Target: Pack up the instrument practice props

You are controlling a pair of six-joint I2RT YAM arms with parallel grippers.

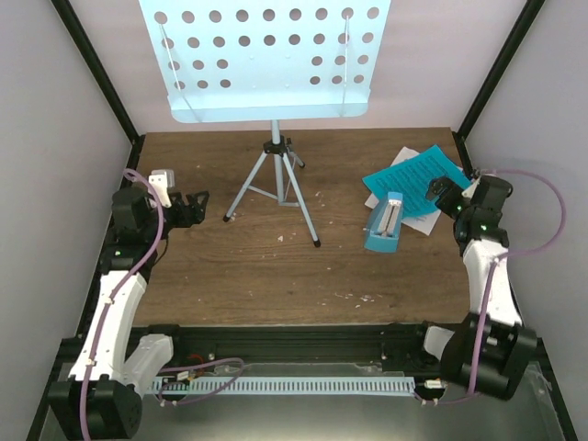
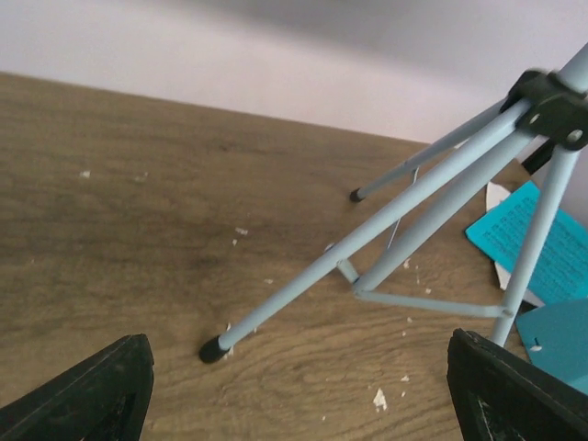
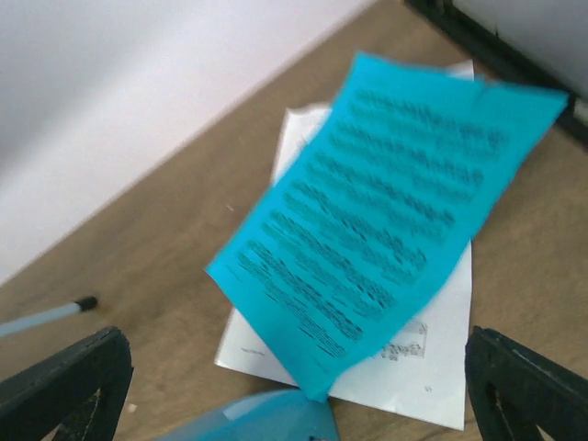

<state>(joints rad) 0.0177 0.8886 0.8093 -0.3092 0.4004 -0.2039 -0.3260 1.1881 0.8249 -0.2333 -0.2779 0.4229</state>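
The pale blue perforated music stand (image 1: 268, 57) stands upright on thin tripod legs (image 1: 274, 188) at the back middle of the table. Its legs also show in the left wrist view (image 2: 386, 225). The teal metronome (image 1: 385, 223) lies right of centre, touching the cyan sheet (image 1: 411, 180) that lies on white sheets (image 1: 404, 156). My left gripper (image 1: 197, 208) is open and empty, just left of the stand's near left foot (image 2: 213, 348). My right gripper (image 1: 439, 195) is open and empty above the sheets' right edge; cyan sheet (image 3: 386, 211) and white sheet (image 3: 413, 354) lie below it.
Small white crumbs (image 1: 358, 296) dot the brown wooden table (image 1: 248, 276). White walls with black frame posts (image 1: 96, 73) close in the left, back and right sides. A black rail (image 1: 294, 340) runs along the near edge.
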